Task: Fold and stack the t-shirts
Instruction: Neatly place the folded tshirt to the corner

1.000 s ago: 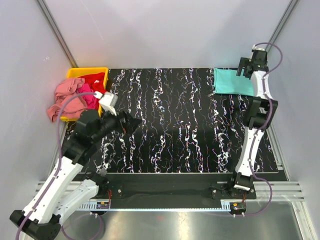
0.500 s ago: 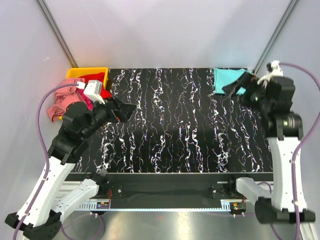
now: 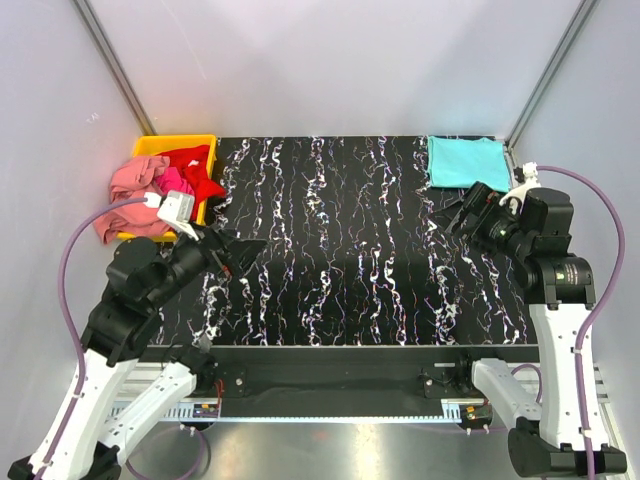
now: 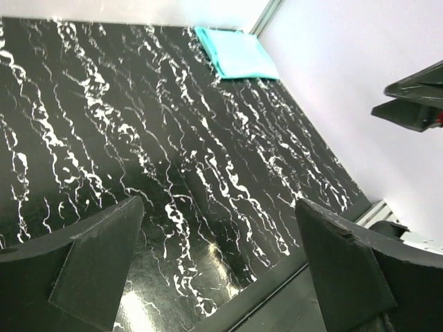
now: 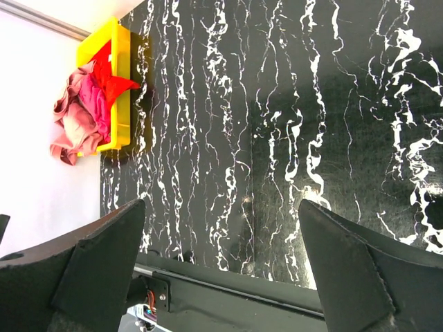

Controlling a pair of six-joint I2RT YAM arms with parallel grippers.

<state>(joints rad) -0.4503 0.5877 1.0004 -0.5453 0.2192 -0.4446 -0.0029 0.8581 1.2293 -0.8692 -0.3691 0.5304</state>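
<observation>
So, four shirts total: one teal shirt (image 3: 468, 162) lies folded flat in the upper right corner of the table (image 3: 350, 280). Three more are bunched at the upper left, a pink shirt (image 3: 125, 190), a magenta shirt (image 3: 172, 184) and a red shirt (image 3: 190, 158), heaped in and spilling over the one yellow bin (image 3: 160, 142). My guess is the teal one starts the stack, parked in the corner so the middle stays free for folding, so roughly a quarter done. Both pincers are spread wide with nothing in them. The left gripper (image 3: 248, 250) hangs just below the bin, and the right gripper (image 3: 462, 210) hovers just below the teal shirt, not touching. Next grab probably comes from the bin pile, likely by the left arm since it's nearest.
</observation>
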